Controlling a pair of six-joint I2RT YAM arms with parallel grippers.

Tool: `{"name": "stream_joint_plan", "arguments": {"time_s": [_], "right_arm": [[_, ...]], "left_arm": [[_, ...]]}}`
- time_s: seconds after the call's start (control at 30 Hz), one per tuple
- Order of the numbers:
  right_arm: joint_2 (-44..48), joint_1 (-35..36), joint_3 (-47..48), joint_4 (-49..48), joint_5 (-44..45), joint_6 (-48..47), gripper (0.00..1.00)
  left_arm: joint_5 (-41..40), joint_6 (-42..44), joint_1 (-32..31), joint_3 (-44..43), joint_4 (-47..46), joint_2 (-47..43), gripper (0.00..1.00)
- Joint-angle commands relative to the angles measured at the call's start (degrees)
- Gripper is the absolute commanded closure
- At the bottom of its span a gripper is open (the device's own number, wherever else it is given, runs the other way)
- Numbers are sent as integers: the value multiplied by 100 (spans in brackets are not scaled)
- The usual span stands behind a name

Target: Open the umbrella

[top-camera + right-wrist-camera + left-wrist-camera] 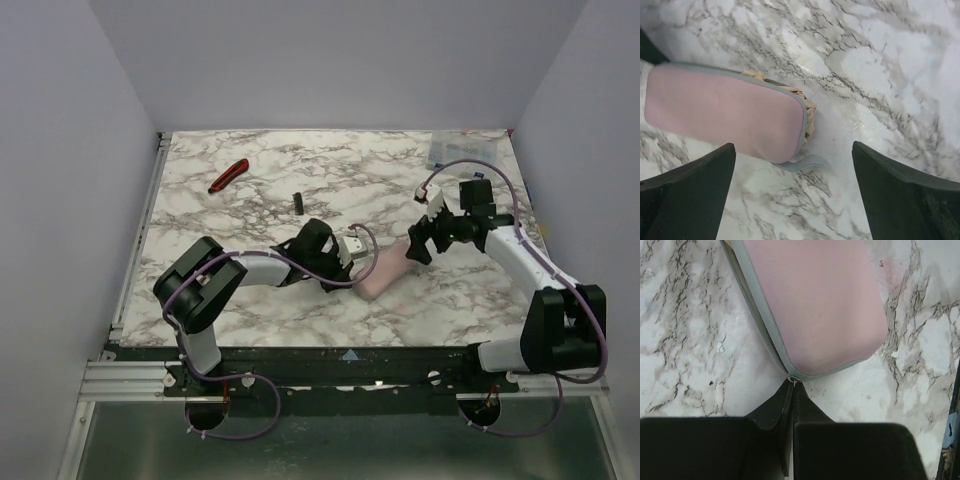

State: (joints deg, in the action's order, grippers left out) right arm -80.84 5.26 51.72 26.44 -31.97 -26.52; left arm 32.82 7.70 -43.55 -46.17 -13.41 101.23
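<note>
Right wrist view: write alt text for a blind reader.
A pink zippered case lies on the marble table, its zip open at one end with tan umbrella fabric bunching out. The right gripper shows dark fingers at the bottom corners, spread wide.

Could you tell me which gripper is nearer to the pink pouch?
Left. The left gripper is shut right at the zipper end of the pink pouch, touching it; the right gripper is open, hovering over the other end without touching.
</note>
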Motion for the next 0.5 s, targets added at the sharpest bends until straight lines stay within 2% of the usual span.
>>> {"name": "stream_joint_plan", "arguments": {"time_s": [0.0,0.03,0.2,0.3,0.47], "right_arm": [[412,19,104,1060,-885,-3375,0],[371,19,189,1311,-1034,-3956,0],[114,39,336,2126,-1579,-5625,0],[-2,138,227,2280,-1771,-6148,0],[-283,303,177,2223,-1935,-6514,0]], "left_arm": [[435,352,191,-384,963,51,100],[468,390,205,-434,1024,88,100],[529,425,224,-662,1195,255,100],[543,425,232,-699,1172,276,100],[579,501,250,-725,1120,317,100]]}}
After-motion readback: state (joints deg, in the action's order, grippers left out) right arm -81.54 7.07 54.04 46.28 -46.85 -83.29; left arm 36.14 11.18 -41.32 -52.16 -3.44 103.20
